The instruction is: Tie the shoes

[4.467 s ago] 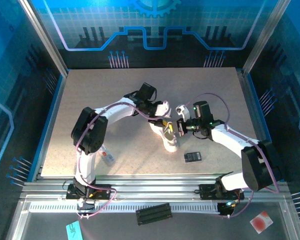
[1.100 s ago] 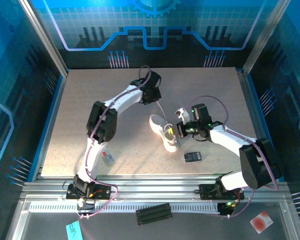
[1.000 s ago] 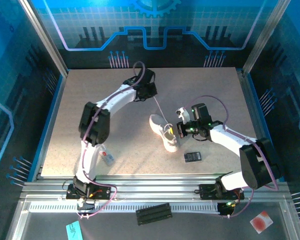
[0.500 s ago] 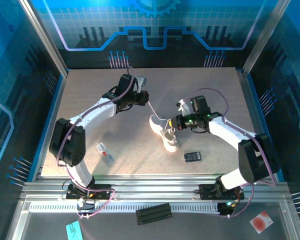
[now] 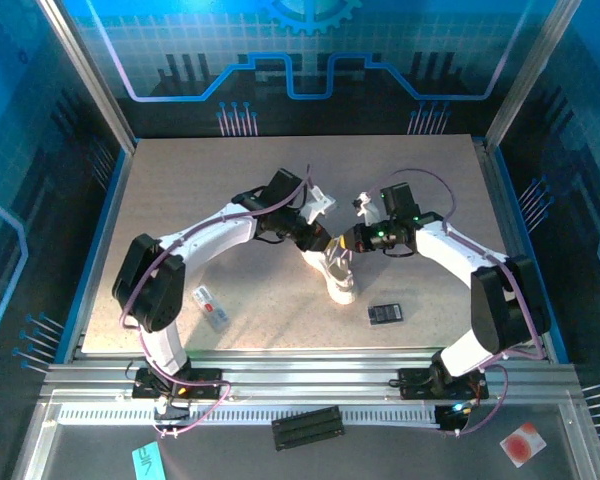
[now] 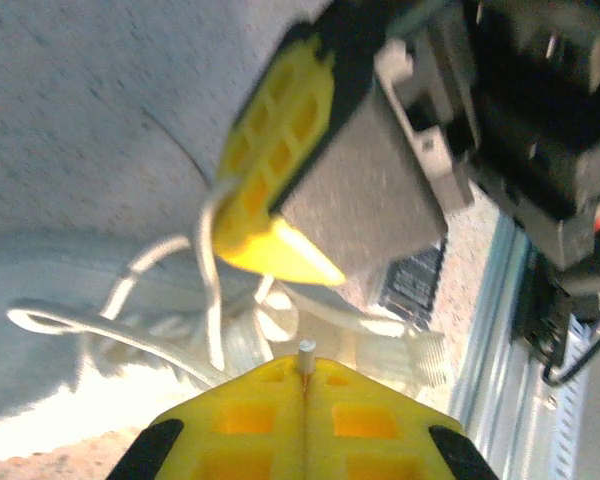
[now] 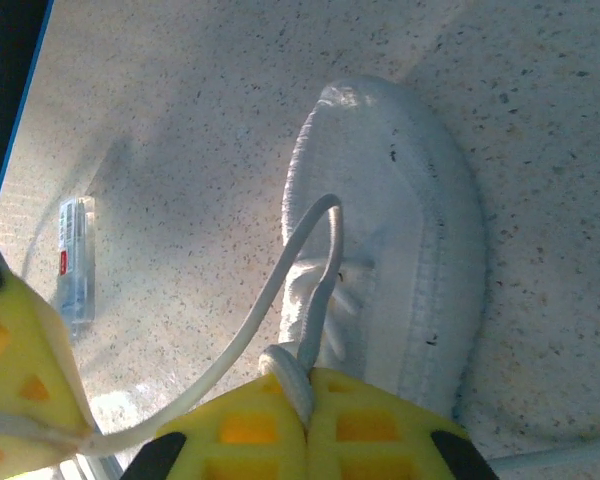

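Observation:
The white sneaker (image 5: 338, 282) lies mid-table, its heel toward the near edge. My left gripper (image 5: 323, 243) and right gripper (image 5: 346, 246) meet almost tip to tip just above the shoe's far end. In the left wrist view the left gripper (image 6: 305, 368) is shut on a lace, whose stiff tip (image 6: 305, 350) pokes out between the yellow fingers; loose lace loops (image 6: 170, 335) lie below. The right gripper (image 7: 308, 385) is shut on a folded lace (image 7: 302, 375) that rises from the shoe (image 7: 400, 230). Another lace strand (image 7: 240, 335) runs to the left gripper's finger (image 7: 20, 380).
A flat black rectangle (image 5: 385, 313) lies right of the shoe's heel. A small white tag (image 5: 211, 307) lies near the left arm. In front of the front rail sit a black strip (image 5: 305, 428), a teal label (image 5: 148, 462) and a red-dot card (image 5: 523, 443).
The left gripper has swung away from the shoe and back, meeting the right gripper above it. The right gripper shifted slightly toward the far side. The left closed on its lace; the right stayed shut on its own.

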